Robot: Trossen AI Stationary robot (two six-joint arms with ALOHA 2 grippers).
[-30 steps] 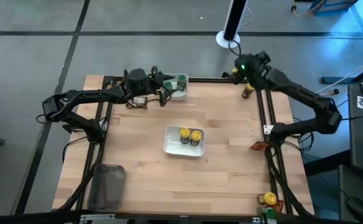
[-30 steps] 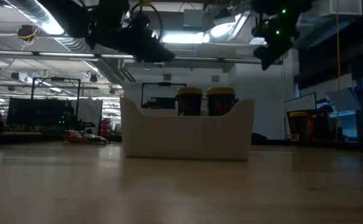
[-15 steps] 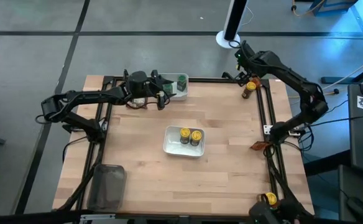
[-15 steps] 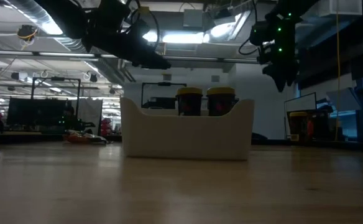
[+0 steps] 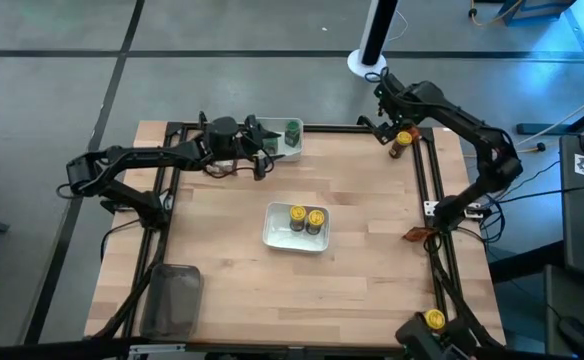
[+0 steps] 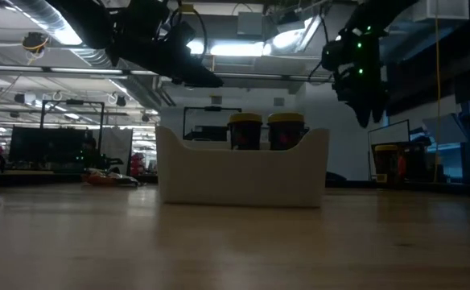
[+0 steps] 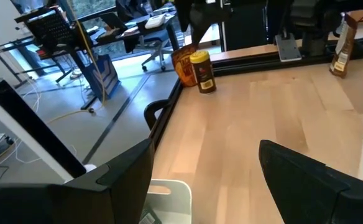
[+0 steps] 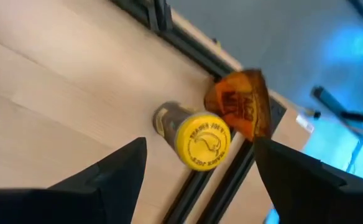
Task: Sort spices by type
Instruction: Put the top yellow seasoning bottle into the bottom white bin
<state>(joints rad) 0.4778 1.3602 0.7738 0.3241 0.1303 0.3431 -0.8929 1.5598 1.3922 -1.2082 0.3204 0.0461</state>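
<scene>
A yellow-capped jar (image 5: 404, 138) stands upright at the table's far right corner, with an orange packet (image 8: 238, 102) right beside it. My right gripper (image 5: 390, 122) hangs open just above the jar; in the right wrist view the jar's cap (image 8: 201, 142) shows between the fingers and clear of them. My left gripper (image 5: 260, 145) is open and empty beside the far white bowl (image 5: 284, 150), which holds a green-capped jar (image 5: 292, 130). A middle white bowl (image 5: 272, 232) holds two yellow-capped jars (image 5: 306, 217).
Another orange packet (image 5: 415, 234) lies at the right edge. Another yellow-capped jar (image 5: 433, 319) stands at the near right corner. A clear grey tray (image 5: 172, 300) sits at the near left. Dark frame rails (image 5: 428, 180) run along the table's sides.
My right gripper has come down toward the yellow-capped jar at the far right corner, and its arm has folded in closer to the table. The jar and the packet have stayed where they were.
</scene>
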